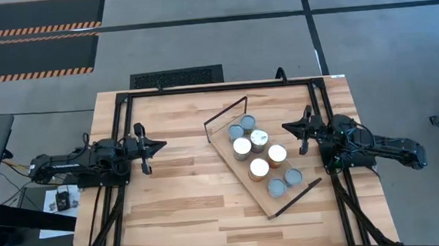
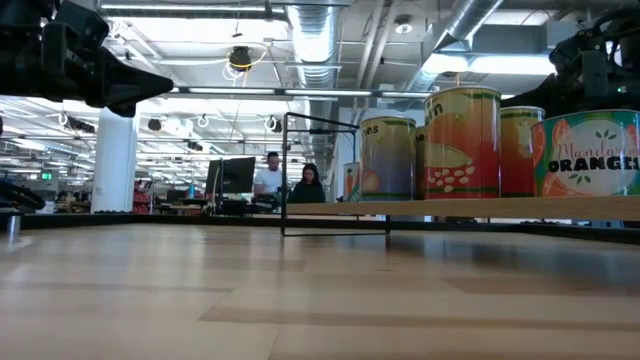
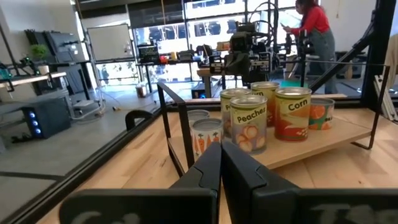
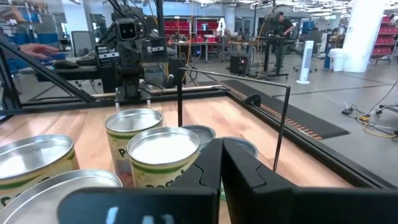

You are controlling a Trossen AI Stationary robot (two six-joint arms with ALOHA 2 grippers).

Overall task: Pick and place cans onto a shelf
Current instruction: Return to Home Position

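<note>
While both arms are sitting back at the two sides of the striped plank desk (image 1: 179,211), the left tool (image 1: 159,145) is hanging over bare wood well apart from the load. Its two dark fingers (image 3: 205,174) are pressing together and clasping nothing. Further right, the light, plain wooden shelf with thin black wire end frames (image 1: 274,205) is lying diagonally across the middle of the desk. The eight small cylindrical tins with silvery round tops (image 1: 259,168) are all standing upright on it, packed in pairs along its length, neighbours touching or nearly so. Seen from the left wrist, the Peaches tin (image 3: 249,121) is facing front with the Corn tin (image 3: 292,113) just beside it. At the far right, the right tool (image 1: 285,126) is waiting near the shelf's long edge, pointing toward it, its fingers likewise closed together and empty.

These tins are looking rigid and, if full, fairly weighty. Their printed walls are probably slick, so a hold across the round side wall near mid-height seems safest. Packed this closely, they are leaving little room for a finger between neighbours. With all eight on the shelf, the placing is looking finished.
</note>
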